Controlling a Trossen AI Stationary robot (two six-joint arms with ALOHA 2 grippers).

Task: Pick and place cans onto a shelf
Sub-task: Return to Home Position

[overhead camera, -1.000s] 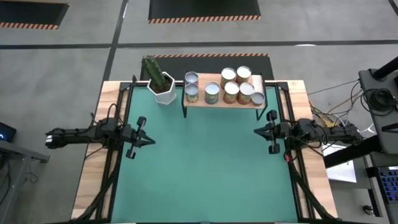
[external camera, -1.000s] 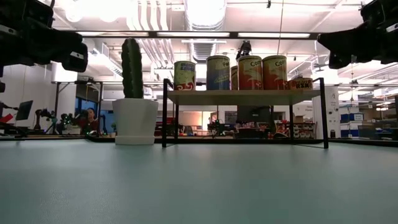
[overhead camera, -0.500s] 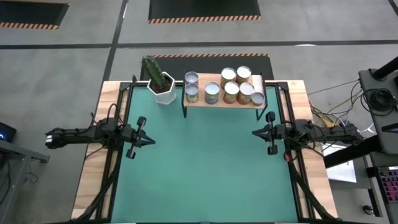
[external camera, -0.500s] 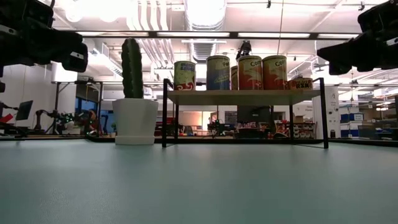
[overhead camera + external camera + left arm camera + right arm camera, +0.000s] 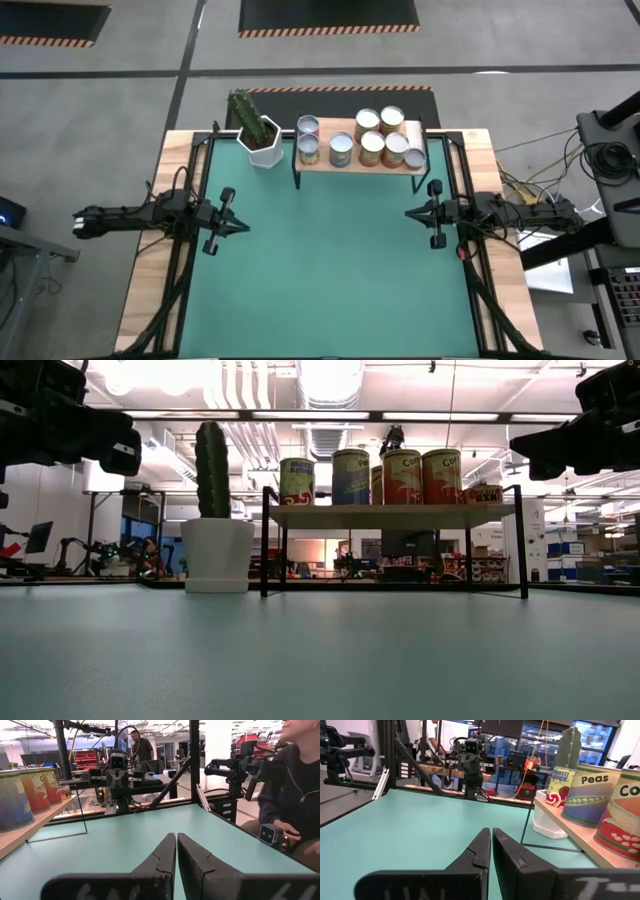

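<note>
Since one second ago, the right gripper (image 5: 410,212) has moved down slightly above the green-matted wooden counter (image 5: 330,285). Over the last half second nothing has changed position.

1. Left gripper (image 5: 243,226): held above the left side of the counter, about midway between the near and far edges, pointing right. Jaws are together and hold nothing. In the left wrist view the two dark fingers (image 5: 161,856) meet along a thin seam.

2. Right gripper: held above the right side of the counter, level with the left gripper, pointing left and well apart from it. Jaws are together and hold nothing. In the right wrist view the fingers (image 5: 478,851) lie against each other.

3. Low rectangular light-wood shelf on thin black metal legs (image 5: 337,124): stands at the far edge of the counter, slightly right of centre.

4. Small cylindrical tin cans with silvery tops and orange, tan or greenish labels (image 5: 341,150): all stand upright on the shelf board, set close together and more densely toward its right end. None is on the counter mat.

5. White hexagonal pot holding a green cactus (image 5: 264,150): stands on the counter just left of the shelf.
</note>
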